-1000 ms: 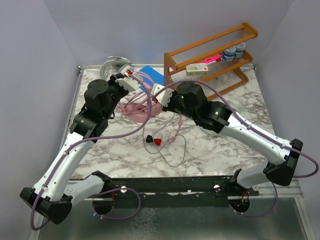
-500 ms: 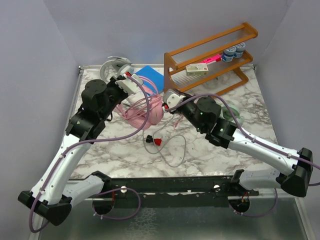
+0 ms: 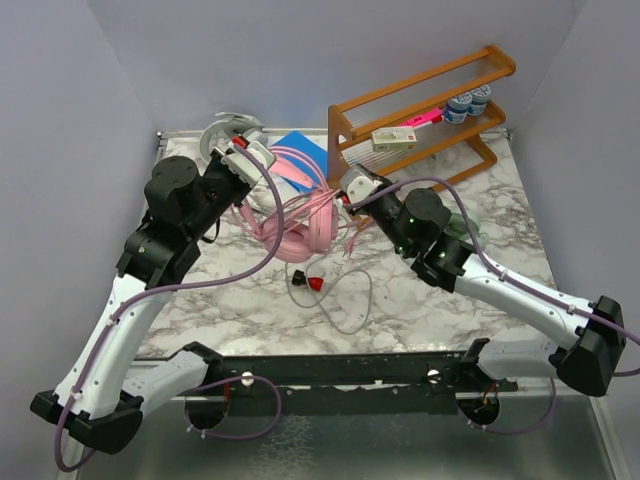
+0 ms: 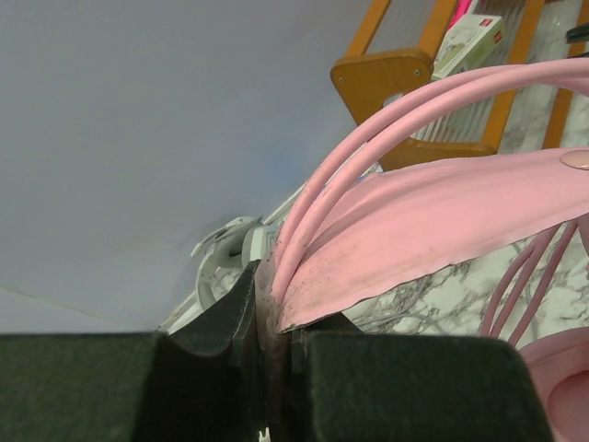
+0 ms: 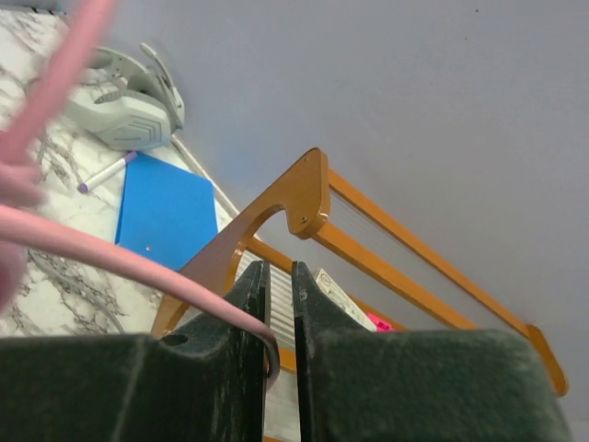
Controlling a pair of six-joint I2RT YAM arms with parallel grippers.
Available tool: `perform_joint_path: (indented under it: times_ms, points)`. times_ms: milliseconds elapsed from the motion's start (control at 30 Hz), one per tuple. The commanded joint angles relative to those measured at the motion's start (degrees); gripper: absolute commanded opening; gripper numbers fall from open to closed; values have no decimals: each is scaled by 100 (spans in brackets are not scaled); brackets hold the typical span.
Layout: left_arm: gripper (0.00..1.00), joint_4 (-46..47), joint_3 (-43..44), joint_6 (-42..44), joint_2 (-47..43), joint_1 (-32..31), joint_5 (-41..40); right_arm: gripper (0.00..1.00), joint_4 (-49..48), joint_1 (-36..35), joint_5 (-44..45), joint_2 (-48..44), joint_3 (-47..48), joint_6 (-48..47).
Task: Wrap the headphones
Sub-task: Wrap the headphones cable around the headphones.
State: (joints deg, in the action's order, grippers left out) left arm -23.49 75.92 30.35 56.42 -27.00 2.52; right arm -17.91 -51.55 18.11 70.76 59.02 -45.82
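Since a second ago both grippers have risen a little. The left gripper turned as it rose and the right gripper turned and moved slightly right. The pink headphones (image 3: 300,236) now lie mostly uncovered between them, toward the back of the marble bench (image 3: 500,205). Left jaws are pressed tight, pinching the pink band and cable strands, just beside the silver-grey headphones (image 3: 226,133). Right jaws are nearly together with a thin slit. The pink cable (image 5: 120,253) runs into that slit, and I cannot tell if it is gripped or only threaded. Containers: one wooden rack (image 3: 345,122) at back right. It holds two small blue-topped tubs (image 3: 468,101), one pink marker (image 3: 427,118) and one white-and-green box (image 3: 393,138). Cannot tell which tier each sits on. Counts: two headphones clearly seen (pink, silver-grey). One blue pad (image 3: 306,150) lies flat behind the pink set, with one purple-tipped pen (image 5: 106,172) near it. One small red-and-black object (image 3: 312,284) sits in front, with one thin grey cable (image 3: 352,312) looped beside it on the bench.
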Motion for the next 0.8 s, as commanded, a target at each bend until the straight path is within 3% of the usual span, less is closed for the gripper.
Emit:
perform_joint_path:
  times_ms: [0,500,767]
  points:
    - [0,82,368,-422,-286,11,625,18,-137,523,-836,-137,-81,782]
    - [0,212,595,-1262,-298,11,937,18,-432,1442,-2783,75,-405,2331]
    - [0,336,640,-1686,-279,12,1661,20,-661,1980,-4645,455,-428,3150]
